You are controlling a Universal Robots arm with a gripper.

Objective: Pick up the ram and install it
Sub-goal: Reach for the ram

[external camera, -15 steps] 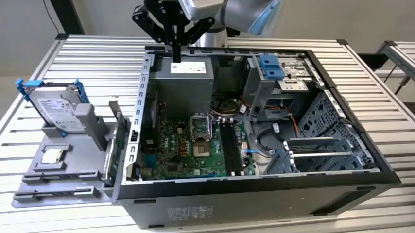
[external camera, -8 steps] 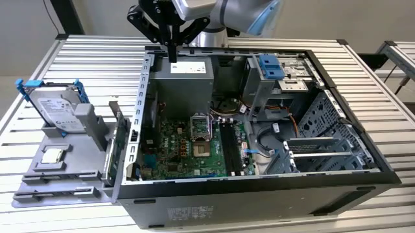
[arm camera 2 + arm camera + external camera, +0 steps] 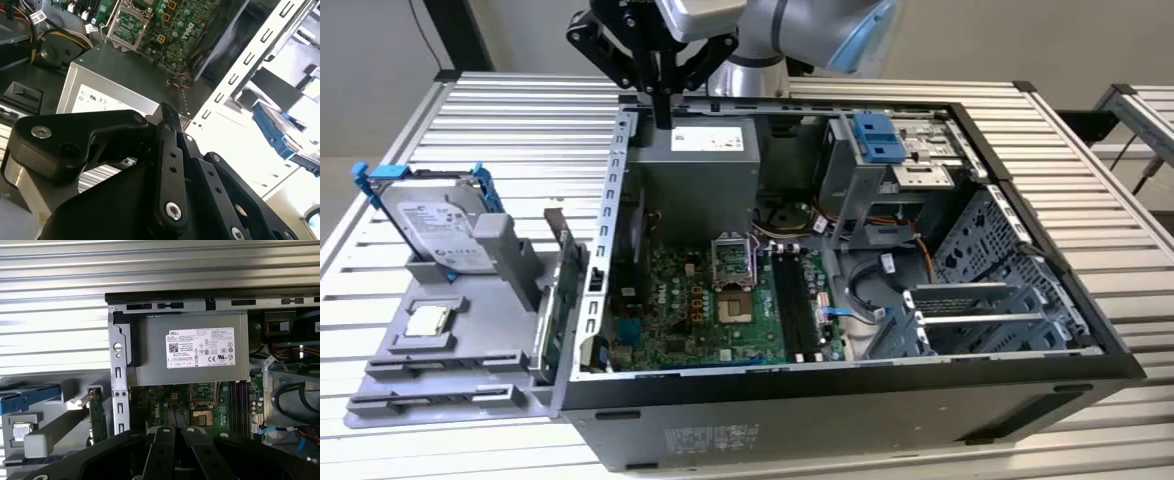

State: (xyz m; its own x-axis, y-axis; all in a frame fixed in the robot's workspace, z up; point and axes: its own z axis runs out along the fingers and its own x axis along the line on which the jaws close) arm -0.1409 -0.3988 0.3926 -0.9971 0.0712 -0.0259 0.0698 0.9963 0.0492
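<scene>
One ram [image 3: 98, 415] stands on edge (seemingly in the tray [image 3: 454, 350]), long axis alongside the case [image 3: 854, 400]; claw [image 3: 663, 115] pressed together.

On slatted table [image 3: 520, 110]: open computer case [image 3: 854, 405]. At its side, toward the exterior view's left: holder [image 3: 440, 372] with hard drive [image 3: 440, 235] upright at back, processor [image 3: 427, 320] flat in front, ram [image 3: 98, 416] on edge (nearest the case wall). Above power supply [image 3: 700, 165]: gripper [image 3: 664, 115].

- gripper [image 3: 169, 114] up close, black fingers [image 3: 167, 160] pressed together, nothing between them
- tip hangs over the grey power supply [image 3: 125, 72], near its white label [image 3: 100, 100]
- green motherboard [image 3: 170, 25] beyond, slotted silver case rail [image 3: 250, 60] alongside
</scene>
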